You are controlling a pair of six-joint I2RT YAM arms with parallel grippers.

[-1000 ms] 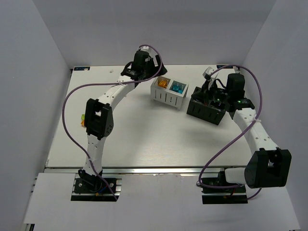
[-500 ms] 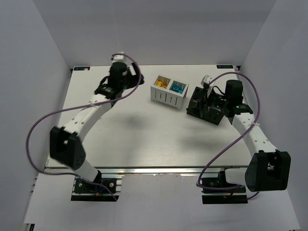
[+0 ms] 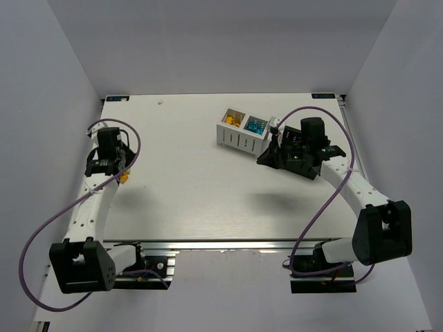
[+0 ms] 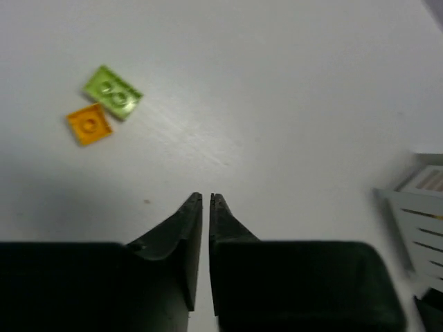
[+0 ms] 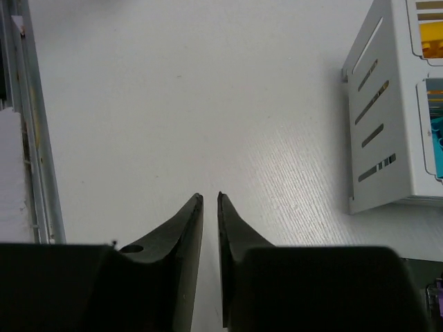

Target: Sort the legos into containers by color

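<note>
Black fingers of the left end effector (image 4: 205,197) are pressed together, empty, over bare surface (image 4: 291,97). The lime brick (image 4: 113,101) and orange brick (image 4: 88,124) lie just beside each other ahead (near the surface's left edge). It should spread first, then take one brick alone. The right end effector (image 5: 210,196), nearly closed and empty, has the white container (image 5: 379,124) close by; mid-surface is free

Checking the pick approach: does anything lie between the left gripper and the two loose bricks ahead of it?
Nothing visible does. In the left wrist view, only bare table lies between the left gripper and the lime green brick and orange brick, which lie close together at upper left.
</note>
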